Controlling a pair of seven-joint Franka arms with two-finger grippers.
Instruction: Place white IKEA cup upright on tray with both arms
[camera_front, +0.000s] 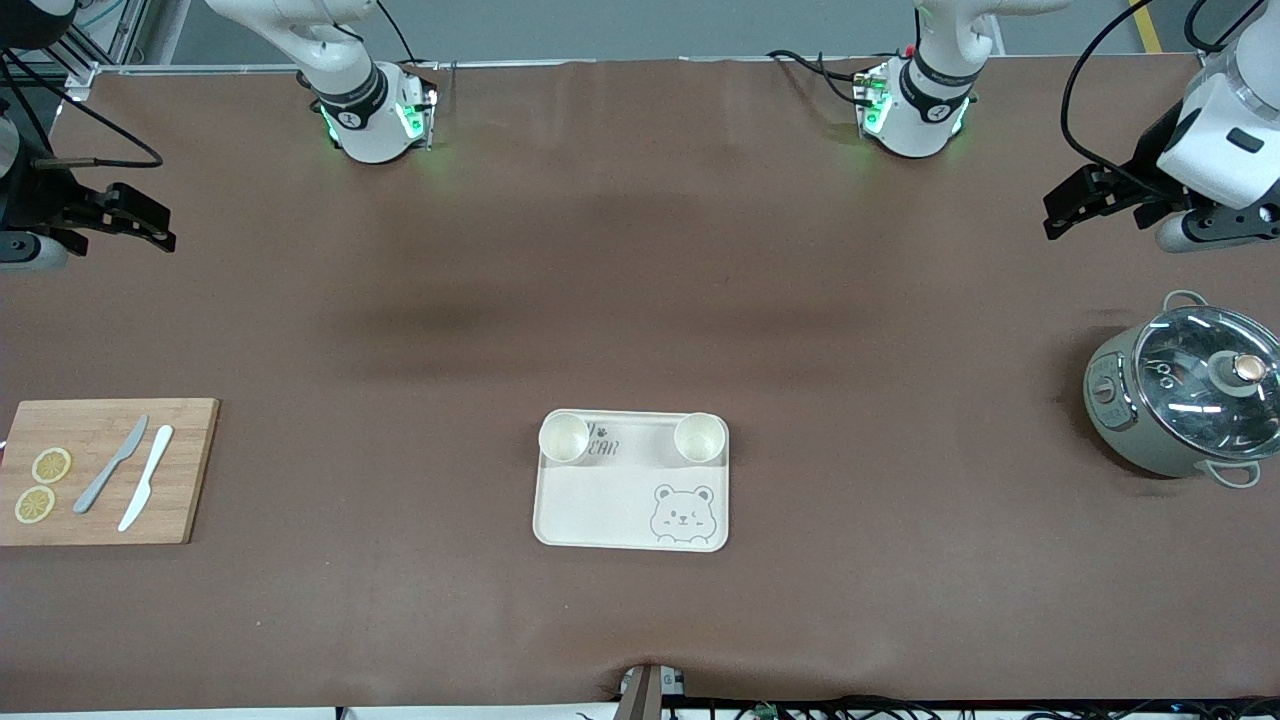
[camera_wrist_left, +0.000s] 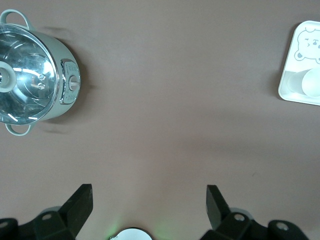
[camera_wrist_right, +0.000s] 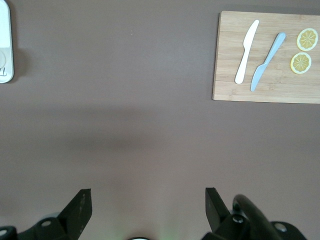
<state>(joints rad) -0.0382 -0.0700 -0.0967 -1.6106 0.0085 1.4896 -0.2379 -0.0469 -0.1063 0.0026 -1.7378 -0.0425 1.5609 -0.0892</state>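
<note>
Standing upright on tray (camera_front: 610, 500): two white cups (camera_front: 563, 437).

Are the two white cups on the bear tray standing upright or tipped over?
Upright. In the front view both cups show round open mouths facing up, at the tray's two corners farthest from the camera.

Knives (camera_wrist_right: 246, 51) and lemon slices (camera_wrist_right: 307, 39) on board (camera_wrist_right: 227, 60)

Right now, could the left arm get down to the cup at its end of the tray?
Probably yes. The left gripper is open and empty over bare table. Nothing stands between it and that cup, upright on the tray; the pot sits well aside.
</note>
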